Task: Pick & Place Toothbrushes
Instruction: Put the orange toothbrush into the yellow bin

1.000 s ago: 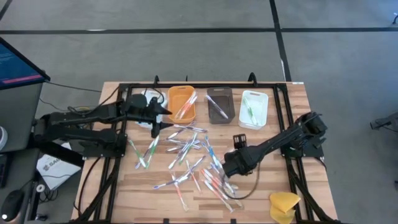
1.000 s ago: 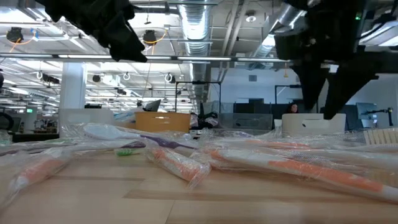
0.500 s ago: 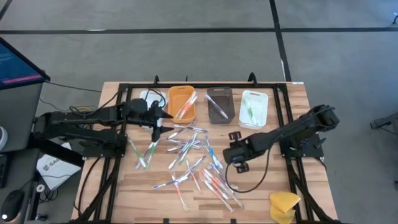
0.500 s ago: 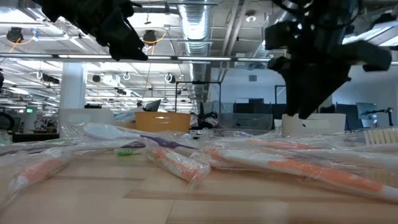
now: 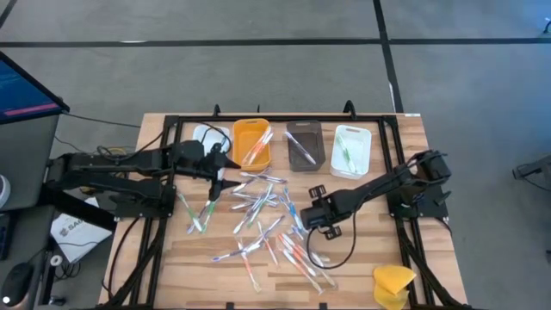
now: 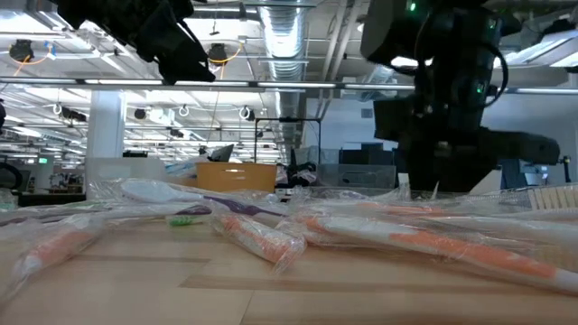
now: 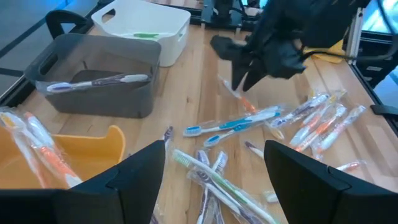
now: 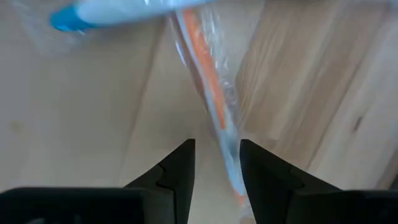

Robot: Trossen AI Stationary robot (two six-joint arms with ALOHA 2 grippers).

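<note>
Light falls evenly from above: the desk [image 5: 362, 258] reads bright and warm in the high view, with only soft, short shadows under the arms. In the low view, rows of ceiling lamps [image 6: 27, 50] glare white far behind the left claw [image 6: 185, 59], which shows as a near-black silhouette against them; the right claw [image 6: 433, 185] is equally dark. The wrapped toothbrushes [image 6: 262, 236] nearest that camera are soft and out of focus, their plastic catching pale highlights. In the right wrist view an orange-handled toothbrush [image 8: 208, 93] just ahead of the right claw is heavily blurred, as is the wood grain around it. The left wrist view is sharper farther ahead of its claw, while its own fingers [image 7: 134, 174] are dim and soft.
</note>
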